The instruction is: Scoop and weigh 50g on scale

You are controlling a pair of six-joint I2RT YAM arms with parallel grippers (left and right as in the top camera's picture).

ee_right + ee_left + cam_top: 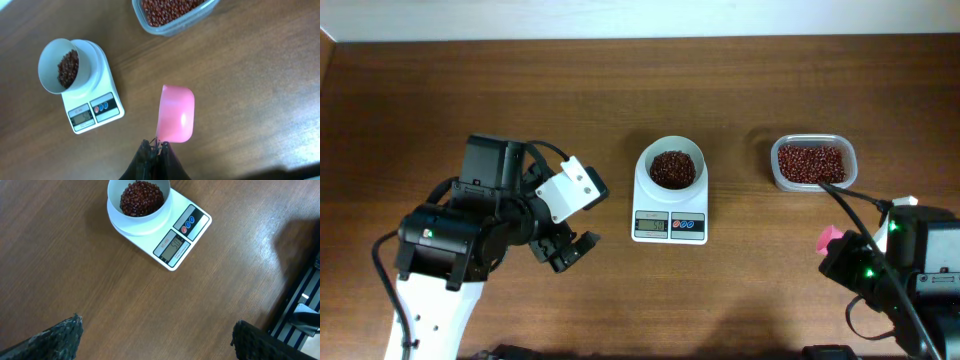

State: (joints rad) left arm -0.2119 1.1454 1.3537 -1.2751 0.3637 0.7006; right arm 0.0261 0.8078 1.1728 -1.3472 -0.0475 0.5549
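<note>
Wooden table carries the scale just ahead of the left pincer, which gapes wide and empty. The right pincer clamps an apparently empty pink scoop, with the tub beyond it. Beans already sit in the scale's bowl. The display shows a weight, so likely only checking or topping up remains.

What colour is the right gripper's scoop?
The scoop is pink; right wrist view shows it best.
</note>
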